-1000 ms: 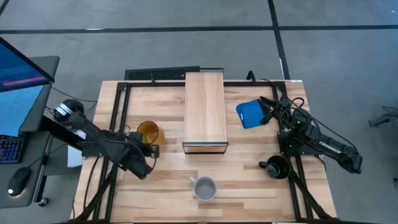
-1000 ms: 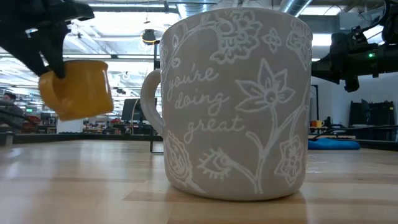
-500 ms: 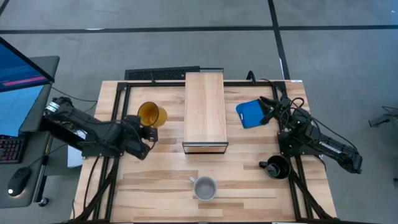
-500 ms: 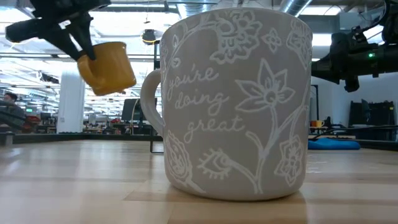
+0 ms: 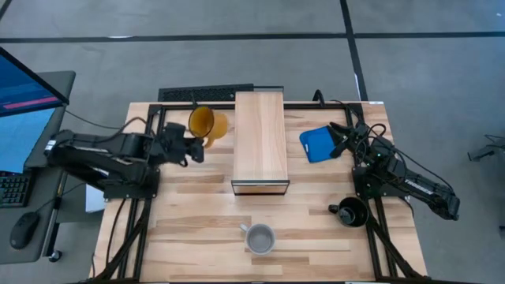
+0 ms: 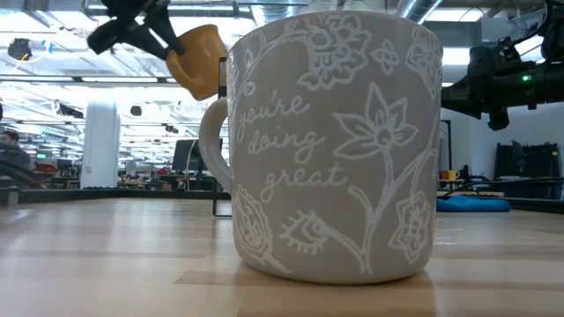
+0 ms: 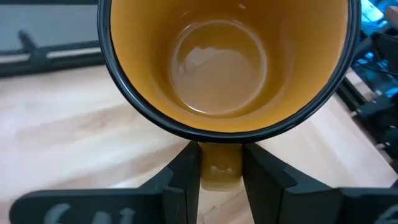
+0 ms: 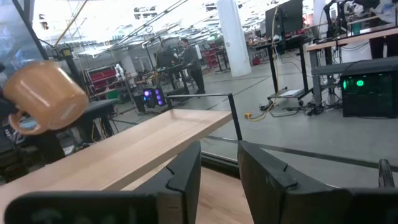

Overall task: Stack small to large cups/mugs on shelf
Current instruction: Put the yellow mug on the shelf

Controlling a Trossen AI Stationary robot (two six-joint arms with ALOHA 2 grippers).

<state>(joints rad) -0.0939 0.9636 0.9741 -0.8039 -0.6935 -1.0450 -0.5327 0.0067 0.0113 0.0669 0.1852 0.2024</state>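
Note:
My left gripper is shut on the yellow-orange mug, high above the table just left of the shelf's far half; the mug also shows in the low view and the right wrist view. The light-wood shelf lies along the table's middle. The light grey mug stands upright on its base near the front edge and fills the low view. The black mug stands at the front right. My right gripper is open and empty beside the blue object. My left gripper pinches the yellow-orange mug's handle between its two fingers, one on each side. The fingers come slanting down from the table's left. The mug is lifted clear and tilted, with its mouth turned back toward the wrist.
A flat blue object lies right of the shelf, under my right gripper. A dark metal frame runs along the table's far edge. There is bare wood between the shelf's front end and the grey mug. A monitor stands left of the table.
My left gripper has carried the yellow-orange mug up and toward the table's far edge, closing on the shelf's left side. The mug has risen well above the table and tipped further. My right arm has kept still.

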